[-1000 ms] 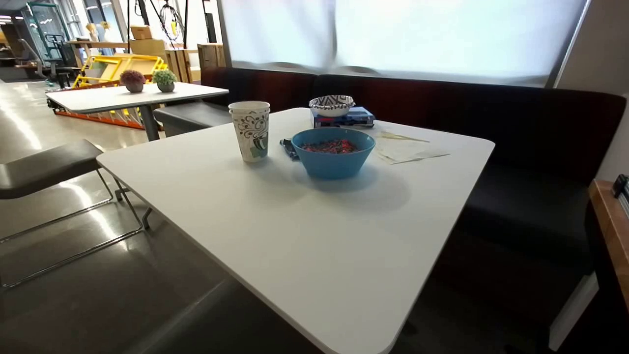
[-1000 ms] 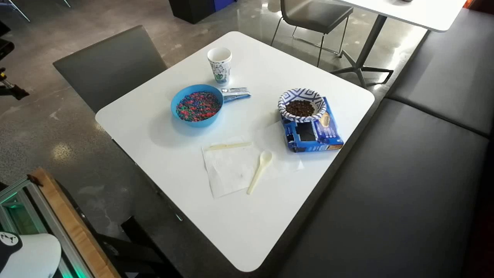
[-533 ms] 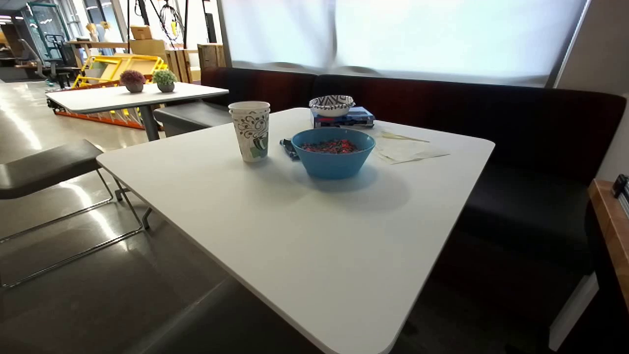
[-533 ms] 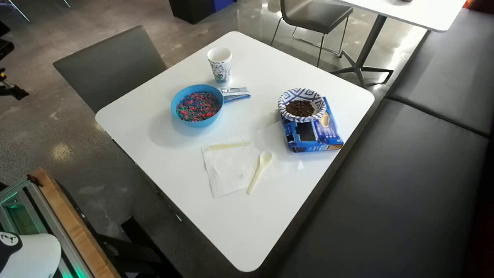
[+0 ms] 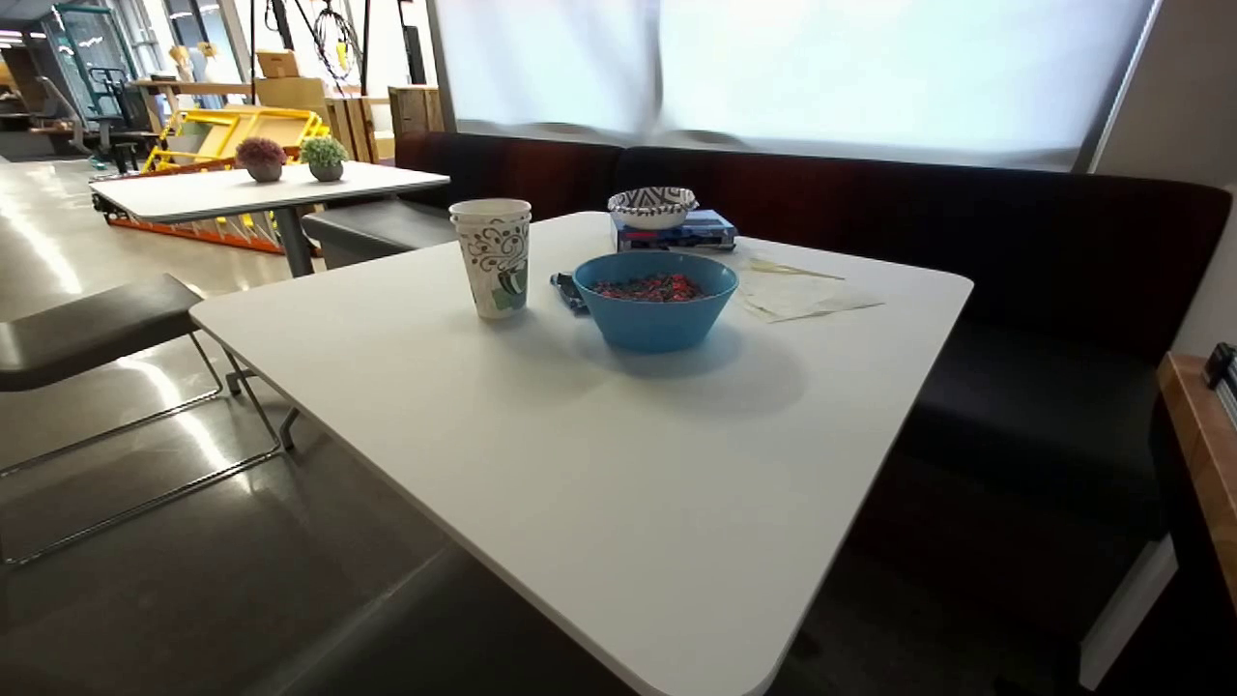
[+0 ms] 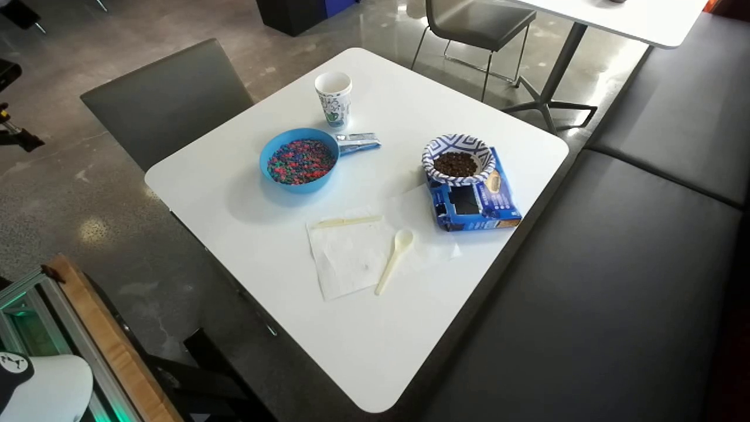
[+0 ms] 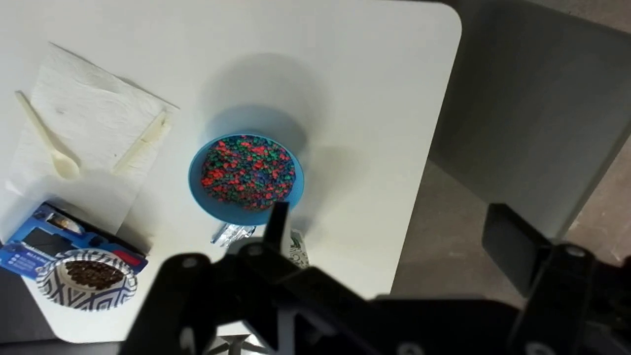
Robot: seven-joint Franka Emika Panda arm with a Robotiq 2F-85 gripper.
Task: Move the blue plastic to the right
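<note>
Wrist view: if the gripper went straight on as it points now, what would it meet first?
The gripper would probably meet the white tabletop near its edge. Depth is unclear: one finger overlaps the blue bowl and the patterned cup in this view, so it might catch either first.

Across the views we count two white tables [image 5: 580,464], two bowls [image 5: 657,324], two potted plants [image 5: 323,159], one stack of cups [image 6: 337,111], one blue box [image 6: 485,212], one spoon [image 6: 391,262], one knife-like utensil [image 7: 142,142] and one piece of blue plastic [image 6: 359,144].
</note>
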